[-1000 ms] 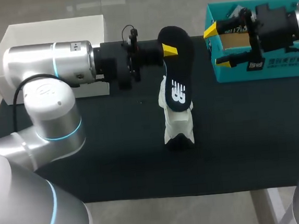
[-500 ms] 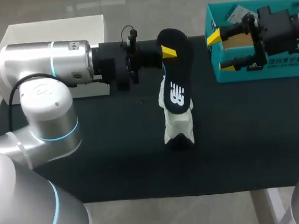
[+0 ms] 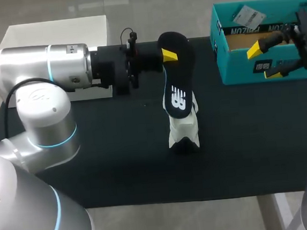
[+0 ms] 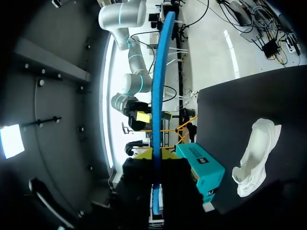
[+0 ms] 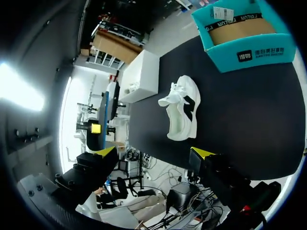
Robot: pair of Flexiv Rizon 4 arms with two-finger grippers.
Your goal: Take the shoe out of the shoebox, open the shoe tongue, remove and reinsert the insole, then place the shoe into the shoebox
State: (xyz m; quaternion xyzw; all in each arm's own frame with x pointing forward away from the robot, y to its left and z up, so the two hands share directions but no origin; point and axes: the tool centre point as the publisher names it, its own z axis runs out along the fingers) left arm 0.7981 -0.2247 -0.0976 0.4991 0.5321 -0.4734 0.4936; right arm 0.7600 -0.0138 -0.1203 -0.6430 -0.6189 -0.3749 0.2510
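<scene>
The left fingers are pinching the insole, probably light and floppy, by its far end above the shoe lying on the counter; the right fingers are hanging spread by the shoebox.

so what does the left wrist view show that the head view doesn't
Only the left wrist view: the insole edge-on, a thin blue strip running out between the fingers of the left gripper. Only the head view: the insole's black face with its white logo, the white box, and the open inside of the shoebox. Both: the white shoe on the black mat, and the teal shoebox itself.
</scene>
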